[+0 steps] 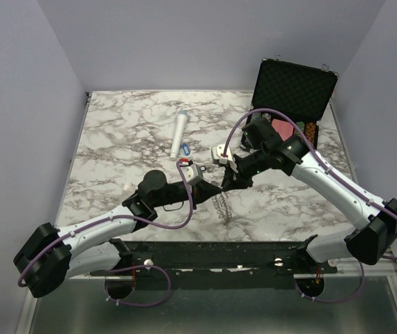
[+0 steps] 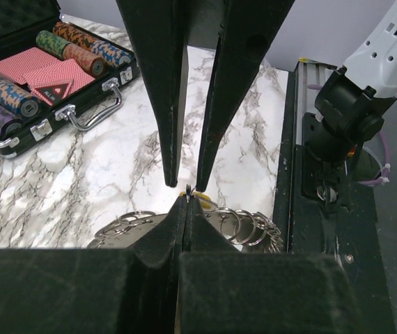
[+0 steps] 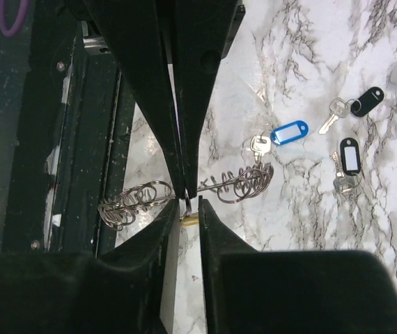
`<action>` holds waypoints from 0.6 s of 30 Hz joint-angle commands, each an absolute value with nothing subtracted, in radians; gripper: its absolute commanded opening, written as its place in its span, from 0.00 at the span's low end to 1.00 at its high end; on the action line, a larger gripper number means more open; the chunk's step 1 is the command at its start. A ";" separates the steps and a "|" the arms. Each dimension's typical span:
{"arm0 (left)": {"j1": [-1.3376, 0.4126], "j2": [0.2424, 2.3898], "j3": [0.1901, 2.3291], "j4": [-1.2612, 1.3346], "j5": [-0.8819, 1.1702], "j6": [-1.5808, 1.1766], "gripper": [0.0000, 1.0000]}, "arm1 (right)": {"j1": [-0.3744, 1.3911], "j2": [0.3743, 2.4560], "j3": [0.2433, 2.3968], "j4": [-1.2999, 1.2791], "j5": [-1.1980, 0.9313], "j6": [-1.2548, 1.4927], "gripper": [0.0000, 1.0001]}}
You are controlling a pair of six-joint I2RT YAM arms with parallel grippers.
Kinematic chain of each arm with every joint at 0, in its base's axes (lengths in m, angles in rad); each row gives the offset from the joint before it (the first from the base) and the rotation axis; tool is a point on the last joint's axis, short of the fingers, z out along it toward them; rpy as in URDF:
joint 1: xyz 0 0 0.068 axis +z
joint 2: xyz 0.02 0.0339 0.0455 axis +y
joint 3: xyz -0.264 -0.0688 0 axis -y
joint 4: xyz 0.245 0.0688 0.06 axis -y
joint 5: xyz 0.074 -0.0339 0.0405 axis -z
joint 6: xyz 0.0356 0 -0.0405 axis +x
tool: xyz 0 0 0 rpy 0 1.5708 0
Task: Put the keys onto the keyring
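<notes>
The keyring (image 3: 244, 182), a silvery ring strung with many small split rings, stretches under both grippers high above the marble and also shows below them from above (image 1: 223, 206). My left gripper (image 2: 187, 200) is shut on the thin wire ring of a yellowish-tagged key (image 3: 190, 220) right at the keyring. My right gripper (image 3: 189, 204) faces it tip to tip, jaws a little apart, the yellowish tag in the gap. Loose keys lie beyond: one with a blue tag (image 3: 289, 132), two with black tags (image 3: 366, 101) (image 3: 349, 156).
A white cylinder (image 1: 180, 132) lies at mid table with a blue tag (image 1: 187, 148) beside it. An open black case (image 2: 80, 104) of poker chips and cards stands at the back right (image 1: 292, 87). The black mounting rail (image 1: 219, 254) runs along the near edge.
</notes>
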State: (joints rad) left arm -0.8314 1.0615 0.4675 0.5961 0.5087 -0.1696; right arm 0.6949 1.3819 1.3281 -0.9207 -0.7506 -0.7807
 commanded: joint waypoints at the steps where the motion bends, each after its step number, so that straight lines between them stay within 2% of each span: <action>1: -0.833 0.971 0.414 0.666 0.471 -0.182 0.00 | 0.686 1.345 1.304 -0.881 -0.805 -0.721 0.27; 5: -0.831 0.928 0.356 0.742 0.450 -0.224 0.00 | 0.652 1.332 1.293 -0.884 -0.883 -0.703 0.31; 11: -0.822 0.908 0.227 1.044 0.376 -0.357 0.00 | 0.618 1.324 1.284 -0.972 -1.066 -0.850 0.54; 18: -0.822 0.989 0.083 1.536 0.204 -0.567 0.00 | 0.620 1.384 1.321 -0.985 -1.163 -0.910 0.57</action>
